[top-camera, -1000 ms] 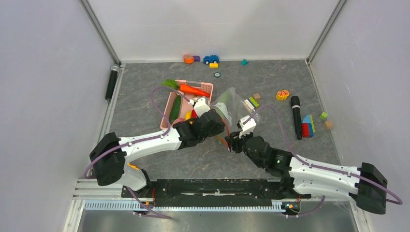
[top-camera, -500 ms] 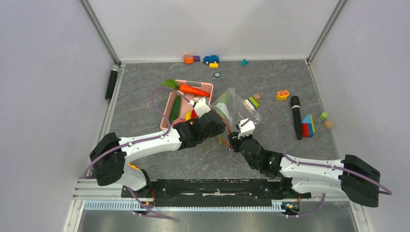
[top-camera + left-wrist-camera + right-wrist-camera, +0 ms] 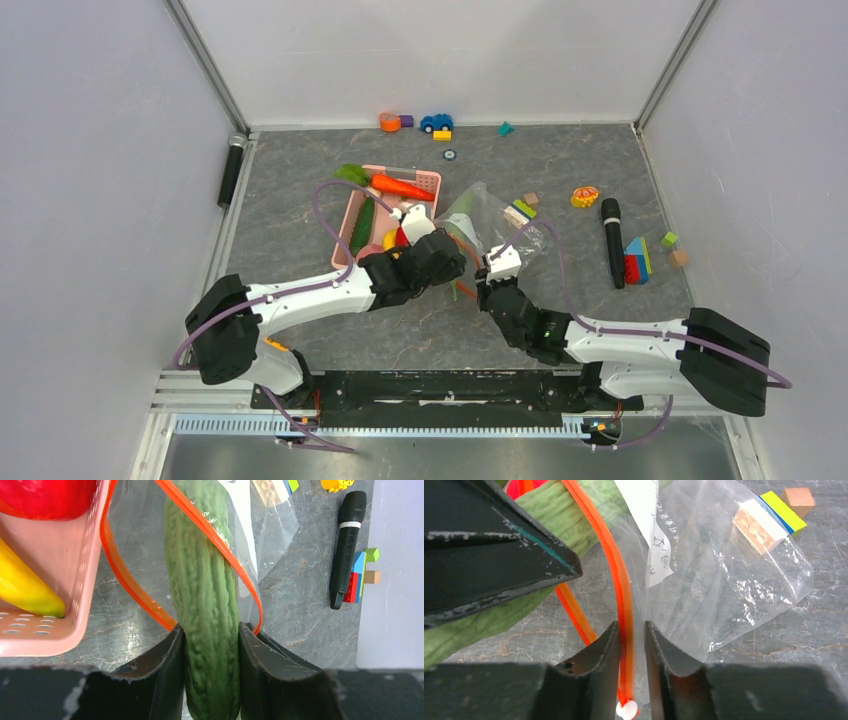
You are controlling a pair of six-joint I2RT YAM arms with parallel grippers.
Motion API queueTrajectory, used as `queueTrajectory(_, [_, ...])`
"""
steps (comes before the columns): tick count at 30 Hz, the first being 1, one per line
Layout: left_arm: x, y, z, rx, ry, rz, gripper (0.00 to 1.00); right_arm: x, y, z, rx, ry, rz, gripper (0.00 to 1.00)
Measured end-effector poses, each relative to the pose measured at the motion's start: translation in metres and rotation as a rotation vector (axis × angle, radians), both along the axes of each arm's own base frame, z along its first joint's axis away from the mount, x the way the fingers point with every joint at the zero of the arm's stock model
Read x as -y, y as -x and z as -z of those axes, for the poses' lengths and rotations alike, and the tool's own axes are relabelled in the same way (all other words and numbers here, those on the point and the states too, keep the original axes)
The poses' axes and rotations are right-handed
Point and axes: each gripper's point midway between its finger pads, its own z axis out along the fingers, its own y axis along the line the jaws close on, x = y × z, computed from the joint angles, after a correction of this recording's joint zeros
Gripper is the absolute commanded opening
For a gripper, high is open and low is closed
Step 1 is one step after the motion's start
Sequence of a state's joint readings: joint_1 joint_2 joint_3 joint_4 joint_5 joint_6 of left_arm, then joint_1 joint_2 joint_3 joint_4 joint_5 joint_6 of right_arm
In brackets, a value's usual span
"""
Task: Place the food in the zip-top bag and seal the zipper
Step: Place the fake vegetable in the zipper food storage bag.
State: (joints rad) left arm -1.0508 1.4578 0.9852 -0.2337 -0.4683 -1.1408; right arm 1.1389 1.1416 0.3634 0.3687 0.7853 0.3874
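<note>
My left gripper [image 3: 211,630] is shut on a long green cucumber [image 3: 205,605], whose far end pokes through the mouth of the clear zip-top bag [image 3: 495,215]. The orange-red zipper [image 3: 621,595] loops round the cucumber. My right gripper [image 3: 630,627] straddles one side of that strip. The strip lies against the left finger, a thin gap shows beside the right one, and the white slider knob [image 3: 626,710] sits deep between the fingers. A carrot [image 3: 400,187], another cucumber [image 3: 362,225], a red tomato [image 3: 45,495] and a banana [image 3: 25,587] lie in the pink basket [image 3: 349,212].
A black cylinder [image 3: 611,240] and stacked coloured blocks [image 3: 637,260] lie right of the bag. A wooden and green-yellow block [image 3: 769,517] rests by the bag's far corner. A toy car and blocks [image 3: 436,122] sit along the back wall. Another black cylinder [image 3: 231,170] lies at the left edge.
My right gripper has slid forward and left up to the bag's mouth, and its fingers have narrowed round the orange strip. The left gripper holds still with the cucumber.
</note>
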Motion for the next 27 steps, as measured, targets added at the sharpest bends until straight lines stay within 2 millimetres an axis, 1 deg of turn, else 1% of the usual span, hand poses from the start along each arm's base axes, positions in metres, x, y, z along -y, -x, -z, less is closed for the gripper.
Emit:
queueTrajectory(3, [-0.001, 0.000, 0.001, -0.001, -0.003, 0.000, 0.02, 0.003, -0.003, 0.000, 0.011, 0.016, 0.027, 0.07])
queueTrajectory(5, [-0.001, 0.000, 0.002, -0.001, -0.003, -0.001, 0.02, 0.003, -0.003, -0.001, 0.011, 0.016, 0.025, 0.00])
queueTrajectory(8, [-0.001, 0.000, 0.001, 0.004, 0.001, -0.002, 0.02, -0.005, 0.000, -0.005, -0.004, 0.001, -0.019, 0.00])
queueTrajectory(10, [0.001, -0.002, 0.000, 0.012, 0.008, -0.006, 0.02, -0.012, 0.006, -0.009, -0.026, -0.023, -0.069, 0.00])
queueTrajectory(13, [0.005, -0.005, -0.005, 0.036, 0.028, -0.014, 0.02, -0.023, 0.016, -0.023, -0.046, -0.071, -0.150, 0.00])
queueTrajectory(16, [0.010, -0.005, -0.005, 0.045, 0.039, -0.009, 0.02, -0.036, 0.029, -0.040, -0.056, -0.135, -0.261, 0.00])
queueTrajectory(21, [0.015, -0.003, 0.007, 0.052, 0.012, -0.010, 0.02, -0.034, 0.042, -0.051, -0.077, -0.179, -0.323, 0.00])
queueTrajectory(25, [0.011, -0.002, 0.020, 0.071, -0.036, -0.032, 0.02, -0.031, 0.046, -0.057, -0.091, -0.219, -0.324, 0.00])
queueTrajectory(27, [0.009, -0.001, 0.020, 0.085, -0.048, -0.043, 0.02, -0.030, 0.049, -0.057, -0.100, -0.225, -0.328, 0.00])
